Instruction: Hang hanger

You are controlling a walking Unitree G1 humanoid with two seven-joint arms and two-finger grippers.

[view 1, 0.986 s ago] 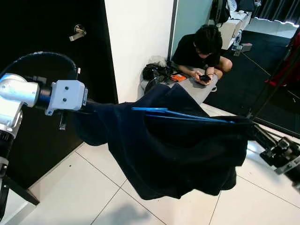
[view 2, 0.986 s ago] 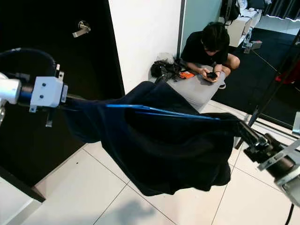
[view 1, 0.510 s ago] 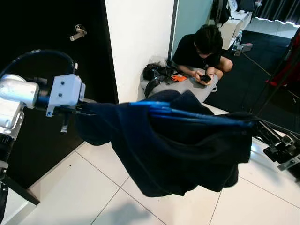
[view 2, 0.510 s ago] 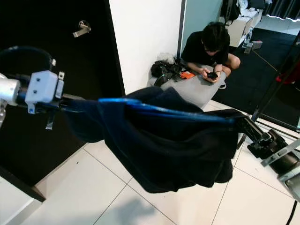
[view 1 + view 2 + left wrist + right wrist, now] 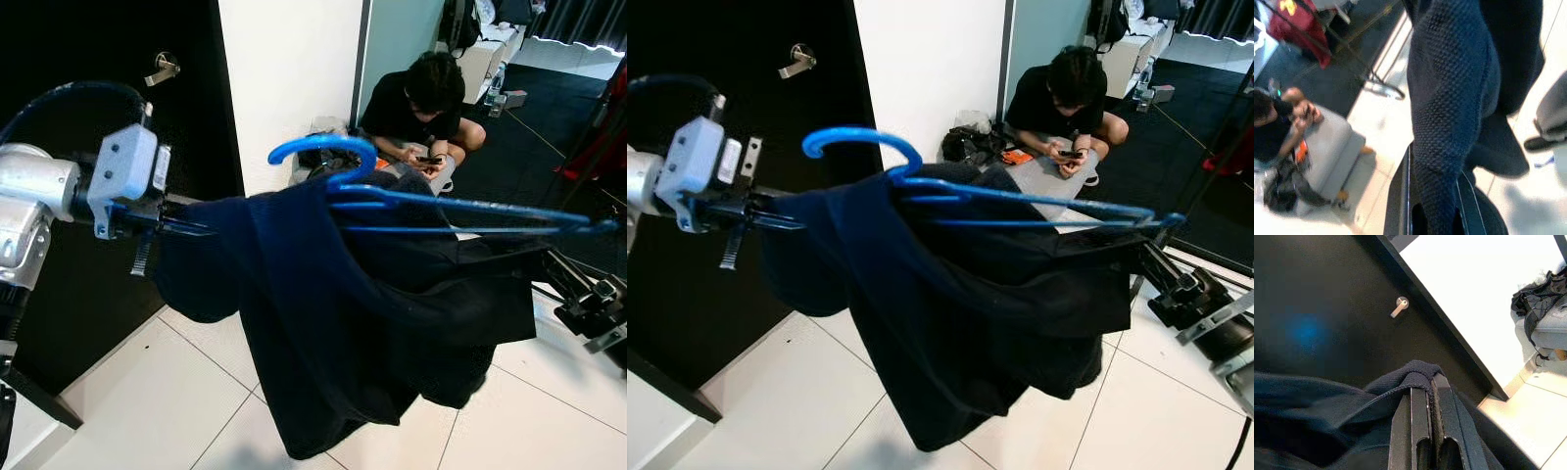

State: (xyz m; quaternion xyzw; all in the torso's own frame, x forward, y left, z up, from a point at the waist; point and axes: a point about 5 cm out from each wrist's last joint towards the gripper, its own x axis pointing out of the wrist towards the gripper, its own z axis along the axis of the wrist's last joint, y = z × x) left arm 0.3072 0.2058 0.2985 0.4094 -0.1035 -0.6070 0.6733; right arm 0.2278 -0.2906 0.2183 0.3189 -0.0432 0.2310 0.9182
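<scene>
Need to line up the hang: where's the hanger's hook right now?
In the left eye view the blue hanger has its hook up at centre, above the dark garment stretched between both hands, in front of the white wall.

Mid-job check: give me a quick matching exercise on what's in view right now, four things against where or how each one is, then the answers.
Things:
1. blue hanger
2. dark garment
3. person
4. door handle

Places or states:
A. seated on the grey bench beyond the white wall, looking at a phone
B. silver lever on the black door
C. hook raised above the cloth, bar running across toward the right gripper
D. stretched between both grippers, sagging toward the tiles

Pairs: 1-C, 2-D, 3-A, 4-B. The left gripper pinches one end of the garment, the right gripper the other.
</scene>
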